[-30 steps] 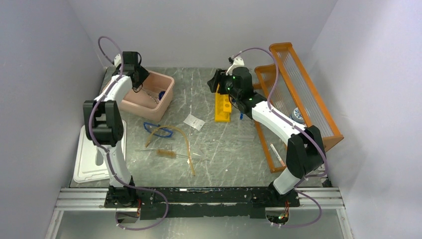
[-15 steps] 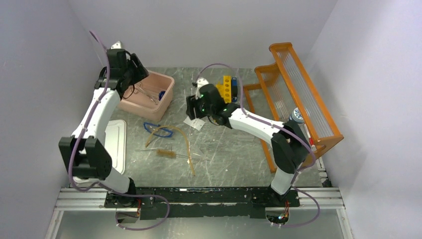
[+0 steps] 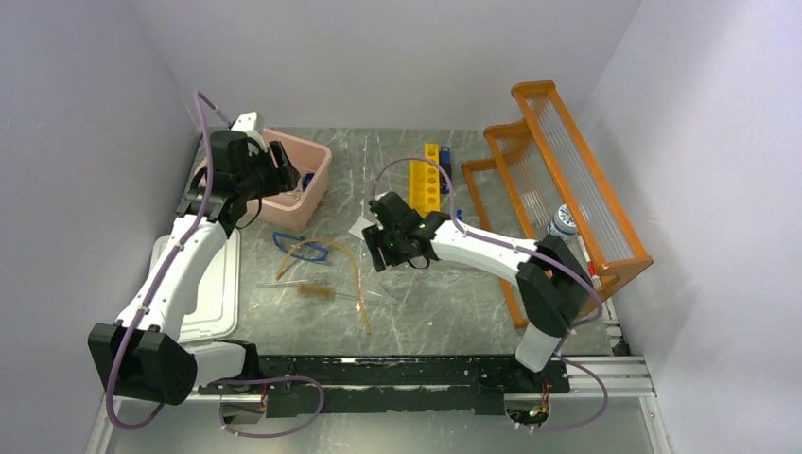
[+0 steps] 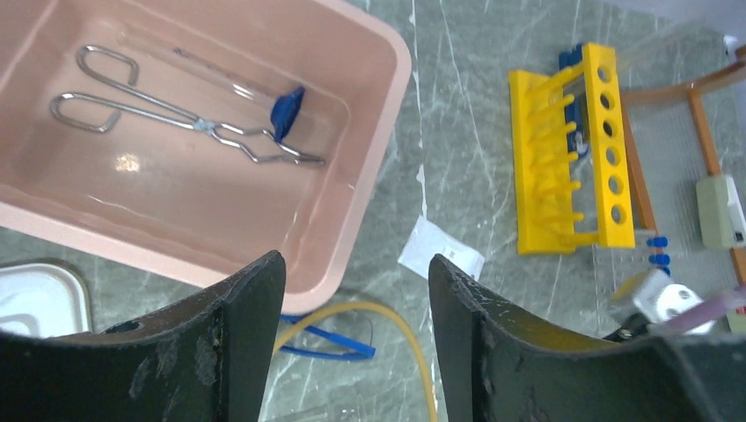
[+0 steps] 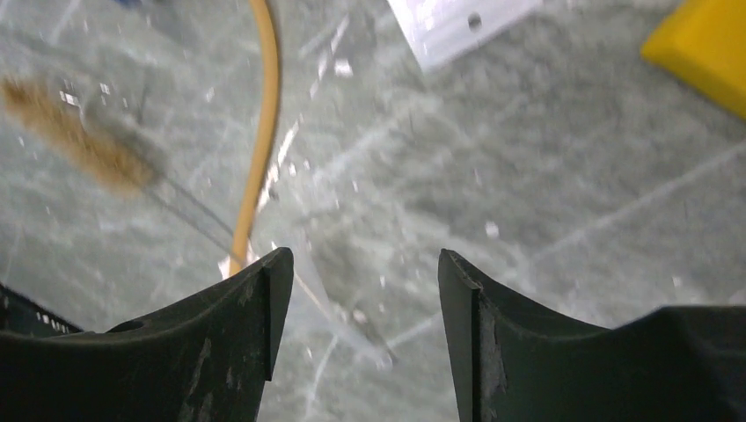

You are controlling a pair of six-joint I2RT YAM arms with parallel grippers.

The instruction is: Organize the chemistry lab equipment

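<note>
Metal tongs and a small blue item lie in the pink tub. My left gripper is open and empty above the tub. Blue-framed goggles, amber tubing and a wire brush lie mid-table. The white packet lies near tiny blue caps. My right gripper is open and empty over a clear glass tube, beside the tubing's end. It shows at mid-table in the top view.
A yellow tube rack lies at the back middle. The big orange shelf rack stands at the right with a small jar on it. The white lid lies at the left edge. The brush lies left of the right gripper.
My right gripper has swung from the yellow rack forward and left to mid-table, over the tube. My left gripper has risen higher above the tub.
</note>
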